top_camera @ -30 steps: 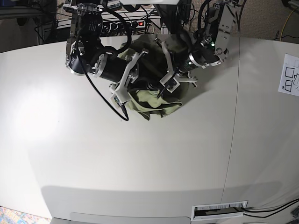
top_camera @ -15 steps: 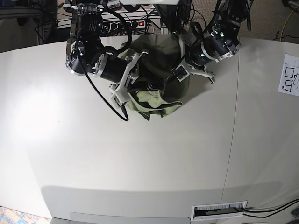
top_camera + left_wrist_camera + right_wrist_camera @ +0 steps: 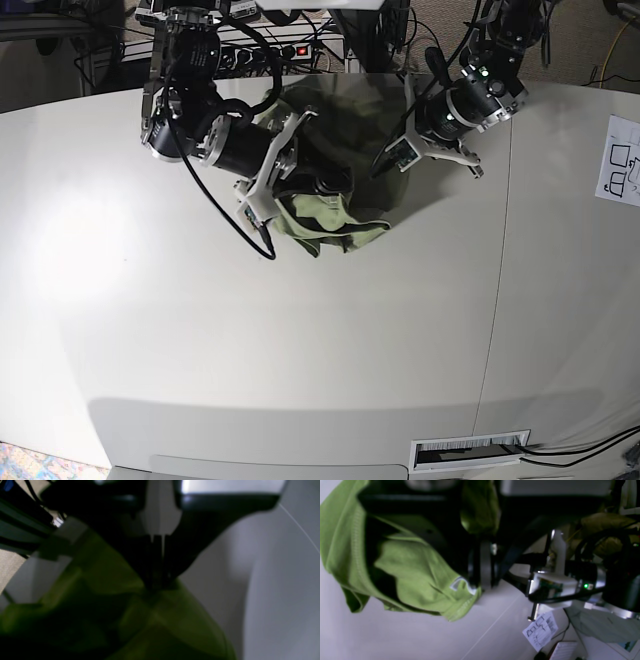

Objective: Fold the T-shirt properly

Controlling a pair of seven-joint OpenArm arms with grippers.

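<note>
The T-shirt point(image 3: 420, 580) fills the view from nine to twelve o'clock, bunched, its ribbed hem hanging just above the pale table point(image 3: 395, 635); the right gripper point(image 3: 480, 565) pinches the cloth at centre, beside a small white tag point(image 3: 460, 583); at three o'clock sits the other arm point(image 3: 570, 582), green light lit; a printed sheet point(image 3: 541, 630) lies at five o'clock.

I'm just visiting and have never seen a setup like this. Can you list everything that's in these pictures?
T-shirt: one, olive green, bunched up at the far middle of the table.
Table: one, off-white, fills most of the view.
Paper sheet: one, white with printed boxes, at the table's right edge.
Power strip: one, red switch, behind the table among cables.
Right gripper: one, black and white, shut on the T-shirt.
Left gripper: one, black and white, shut and empty above the T-shirt's edge.
</note>
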